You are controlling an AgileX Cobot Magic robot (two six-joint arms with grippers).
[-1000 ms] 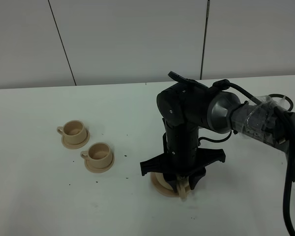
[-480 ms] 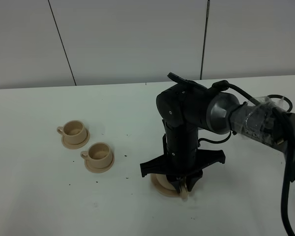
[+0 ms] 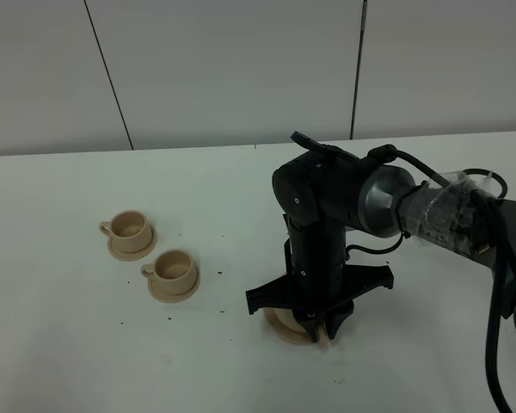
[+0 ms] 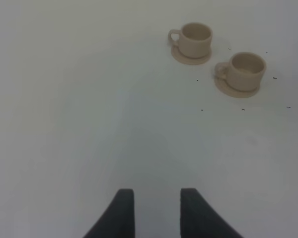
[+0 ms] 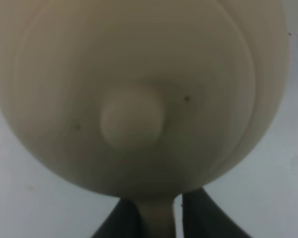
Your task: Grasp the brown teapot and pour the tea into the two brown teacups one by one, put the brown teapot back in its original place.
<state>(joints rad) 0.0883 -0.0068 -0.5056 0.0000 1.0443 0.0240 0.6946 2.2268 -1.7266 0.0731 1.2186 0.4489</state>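
The brown teapot (image 5: 131, 74) fills the right wrist view, with its lid knob in the middle. My right gripper (image 5: 161, 218) is around its loop handle (image 5: 156, 220). In the high view the right gripper (image 3: 318, 329) points straight down and the arm hides most of the teapot. Only the handle (image 3: 322, 335) and the wide saucer (image 3: 278, 325) under it show. The two brown teacups (image 3: 129, 227) (image 3: 174, 268) stand on their small saucers to the left and also show in the left wrist view (image 4: 196, 37) (image 4: 246, 69). My left gripper (image 4: 157, 213) is open, empty and over bare table.
The white table (image 3: 69, 344) carries small dark specks (image 3: 219, 273) around the cups. A grey panelled wall (image 3: 241, 69) runs along the back. The right arm's black cable (image 3: 499, 344) hangs at the right edge.
The right arm has shifted slightly left and the gripper with the teapot handle has moved a little. The cups and the saucer have not moved.
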